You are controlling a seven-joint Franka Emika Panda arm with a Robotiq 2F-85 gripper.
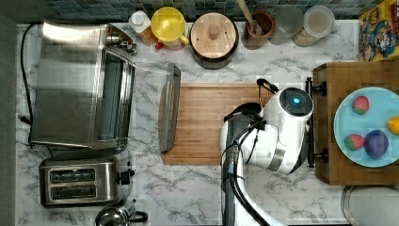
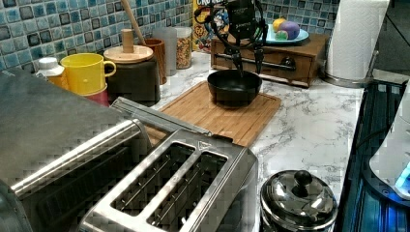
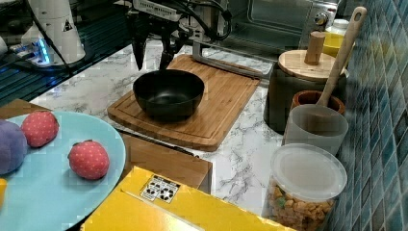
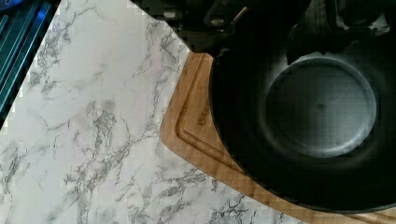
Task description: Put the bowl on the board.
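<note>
Where groove bends, unreadable board (image 4: 196, 140) stamp.

The top view looks straight down on the counter (image 1: 197, 193); left and right views face each other low across the board (image 2: 227, 116); the wrist view hangs close above it.

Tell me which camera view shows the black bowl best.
The right view: the whole bowl sits unobstructed on the board. The left view shows it smaller, below the open claw. The wrist view crops it. In the top view the arm covers it.
</note>
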